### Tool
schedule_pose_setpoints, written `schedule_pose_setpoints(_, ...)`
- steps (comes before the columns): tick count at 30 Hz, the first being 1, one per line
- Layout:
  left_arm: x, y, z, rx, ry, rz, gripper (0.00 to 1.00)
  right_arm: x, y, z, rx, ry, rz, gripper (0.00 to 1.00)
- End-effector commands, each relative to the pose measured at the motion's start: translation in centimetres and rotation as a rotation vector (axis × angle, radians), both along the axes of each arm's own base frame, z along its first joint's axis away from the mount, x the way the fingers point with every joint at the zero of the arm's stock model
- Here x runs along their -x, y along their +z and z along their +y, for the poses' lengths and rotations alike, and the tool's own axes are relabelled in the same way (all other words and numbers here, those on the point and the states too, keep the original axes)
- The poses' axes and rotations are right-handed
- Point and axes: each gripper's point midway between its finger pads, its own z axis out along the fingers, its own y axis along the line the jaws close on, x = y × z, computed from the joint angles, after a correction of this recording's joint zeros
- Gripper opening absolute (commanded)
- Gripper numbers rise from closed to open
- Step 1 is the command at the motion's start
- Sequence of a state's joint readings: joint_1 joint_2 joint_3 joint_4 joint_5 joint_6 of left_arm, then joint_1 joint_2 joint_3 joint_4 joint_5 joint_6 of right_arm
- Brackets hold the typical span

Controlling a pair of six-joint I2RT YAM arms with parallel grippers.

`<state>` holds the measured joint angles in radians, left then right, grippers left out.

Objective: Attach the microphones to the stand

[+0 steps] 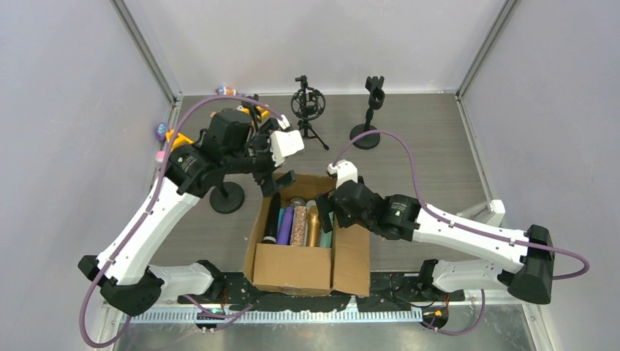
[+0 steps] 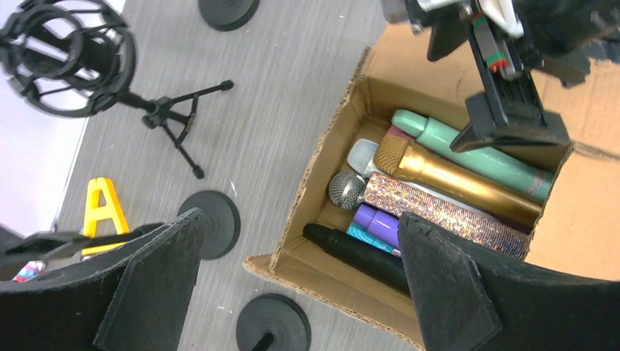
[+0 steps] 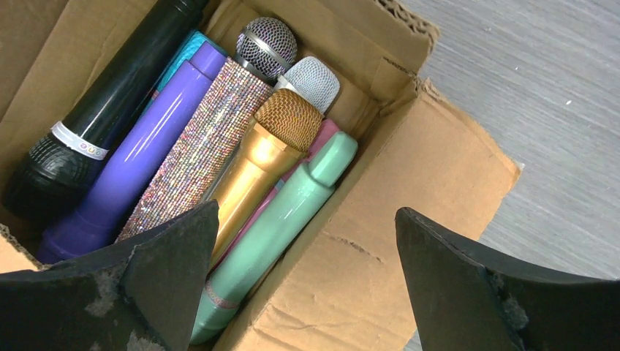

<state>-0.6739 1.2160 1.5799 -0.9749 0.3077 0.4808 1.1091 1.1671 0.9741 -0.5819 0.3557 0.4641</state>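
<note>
Several microphones lie side by side in an open cardboard box [image 1: 292, 269]: black [image 3: 102, 110], purple [image 3: 139, 161], silver-glitter [image 3: 205, 146], gold [image 3: 256, 161], mint green [image 3: 285, 227], with cyan, white and pink partly hidden beneath. A black clip stand [image 1: 373, 110] and a shock-mount tripod stand [image 1: 307, 106] are at the back. My left gripper [image 1: 276, 180] is open and empty above the box's far left corner [image 2: 300, 219]. My right gripper [image 1: 327, 213] is open and empty over the box's right wall [image 3: 307, 208], beside the mint microphone.
A round-based black stand [image 1: 227, 196] is left of the box under my left arm, and another round base [image 2: 274, 322] shows close by. A yellow letter-shaped piece [image 2: 102, 208] lies at the left. The box's right flap [image 1: 352, 256] folds outward. Walls close in the table.
</note>
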Motion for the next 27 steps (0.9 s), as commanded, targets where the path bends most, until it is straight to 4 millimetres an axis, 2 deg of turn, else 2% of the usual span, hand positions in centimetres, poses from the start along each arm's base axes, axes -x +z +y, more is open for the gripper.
schedule_pose_setpoints(1,0.9,-0.6,-1.7,0.027,-0.183,-0.071,1.00,0.8,0.5,0.1,-0.089,-0.046,0.032,0.96)
schedule_pose_setpoints(7,-0.8,-3.6,-2.5,-0.086,-0.241,-0.086,1.00,1.2,-0.2,-0.8,-0.053,-0.070,0.047,0.99)
schedule_pose_setpoints(11,-3.2,-5.3,-2.7,-0.160,-0.229,-0.153,0.99,1.8,-1.1,-0.8,-0.063,-0.081,0.070,0.92)
schedule_pose_setpoints(16,-5.1,-7.2,-3.2,-0.205,-0.232,-0.158,0.99,2.5,-3.2,-0.4,-0.066,-0.082,0.114,0.85)
schedule_pose_setpoints(22,-6.7,-9.1,-2.6,-0.264,-0.229,-0.111,0.92,2.3,-3.7,-0.4,-0.054,-0.077,0.101,0.75)
schedule_pose_setpoints(27,-8.7,-10.0,-1.9,-0.297,-0.198,-0.126,0.80,2.0,-3.6,0.2,-0.056,-0.065,0.094,0.60)
